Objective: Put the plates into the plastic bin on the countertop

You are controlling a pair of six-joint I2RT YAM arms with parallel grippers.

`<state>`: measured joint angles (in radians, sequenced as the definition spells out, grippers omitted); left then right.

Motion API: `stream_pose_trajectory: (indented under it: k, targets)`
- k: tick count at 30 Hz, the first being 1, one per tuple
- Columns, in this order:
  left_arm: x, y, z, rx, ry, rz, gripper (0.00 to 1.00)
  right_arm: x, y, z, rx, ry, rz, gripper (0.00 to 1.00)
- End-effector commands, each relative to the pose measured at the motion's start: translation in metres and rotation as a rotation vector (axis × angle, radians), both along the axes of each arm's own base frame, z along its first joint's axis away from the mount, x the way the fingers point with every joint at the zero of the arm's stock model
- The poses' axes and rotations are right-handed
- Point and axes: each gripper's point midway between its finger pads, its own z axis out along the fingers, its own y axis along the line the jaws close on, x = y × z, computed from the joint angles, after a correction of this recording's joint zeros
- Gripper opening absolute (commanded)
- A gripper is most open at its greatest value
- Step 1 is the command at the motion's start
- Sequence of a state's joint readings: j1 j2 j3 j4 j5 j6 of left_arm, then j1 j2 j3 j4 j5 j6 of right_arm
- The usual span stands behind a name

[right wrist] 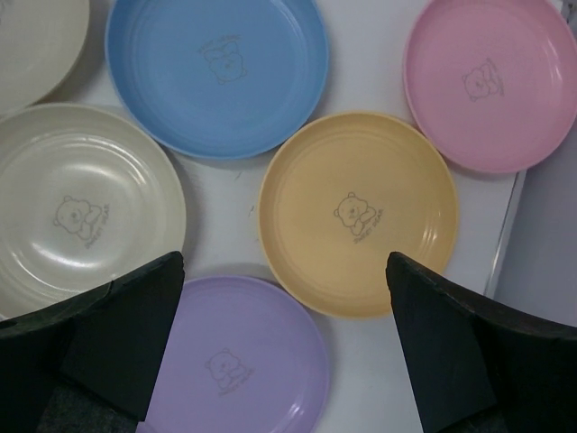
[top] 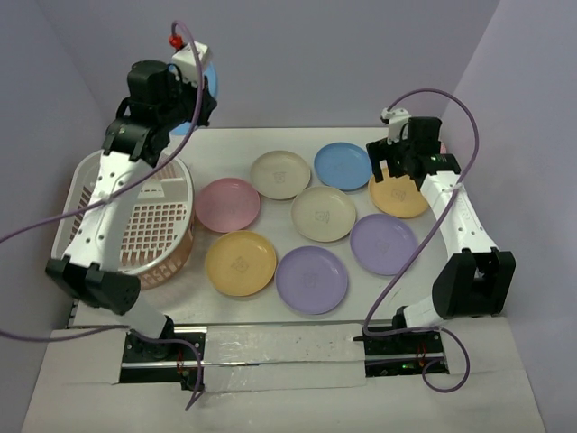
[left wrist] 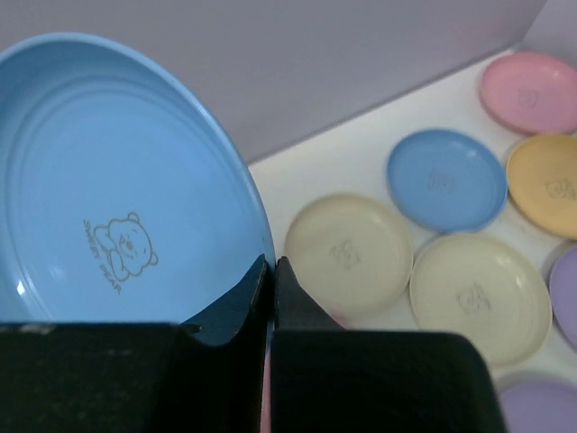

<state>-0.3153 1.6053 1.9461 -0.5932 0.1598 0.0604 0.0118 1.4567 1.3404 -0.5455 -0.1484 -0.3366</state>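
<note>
White countertop before me: plastic bin sits at L edge. Just beside it, pink plate. Far row: cream plate & blue plate. Centre: second cream plate. Near row: yellow plate & lilac plate. R side: second lilac plate, orange plate, second pink plate by R edge. All lie flat.

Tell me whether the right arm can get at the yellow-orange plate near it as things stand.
Probably yes. The right gripper hangs open directly above the yellow-orange plate, and nothing lies on it. The lilac plate and pink plate sit close against its rim, so the fingers may have little room there.
</note>
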Motion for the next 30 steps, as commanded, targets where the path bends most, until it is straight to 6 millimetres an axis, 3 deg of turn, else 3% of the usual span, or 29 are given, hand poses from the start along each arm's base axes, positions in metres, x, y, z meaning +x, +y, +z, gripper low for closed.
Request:
stream_pose_trajectory:
  k: [1, 6, 9, 11, 14, 16, 17, 30]
  targets:
    - [-0.059, 0.056, -0.061, 0.1, 0.227, 0.105, 0.0, 0.003, 0.03, -0.004, -0.18, 0.006, 0.231, 0.99]
    - [-0.102, 0.091, -0.087, 0.065, 0.388, 0.121, 0.0, 0.0, 0.056, -0.034, -0.351, 0.055, 0.53, 0.88]
    - [-0.115, 0.1, -0.098, 0.048, 0.45, 0.104, 0.0, 0.001, 0.058, -0.049, -0.451, 0.042, 0.74, 0.71]
    - [-0.122, 0.1, -0.104, 0.05, 0.464, 0.098, 0.0, 0.007, 0.052, -0.057, -0.482, 0.046, 0.832, 0.7]
    - [-0.127, 0.098, -0.109, 0.041, 0.481, 0.087, 0.0, 0.007, 0.044, -0.064, -0.441, 0.105, 0.929, 0.69]
    - [-0.128, 0.098, -0.114, 0.038, 0.494, 0.088, 0.0, 0.013, 0.04, -0.056, -0.412, 0.14, 0.988, 0.68]
    - [-0.127, 0.099, -0.116, 0.038, 0.498, 0.09, 0.0, 0.007, 0.036, -0.069, -0.394, 0.192, 1.013, 0.68]
    - [-0.118, 0.114, -0.144, 0.023, 0.59, 0.175, 0.0, 0.043, 0.034, -0.111, -0.457, 0.21, 1.175, 0.69]
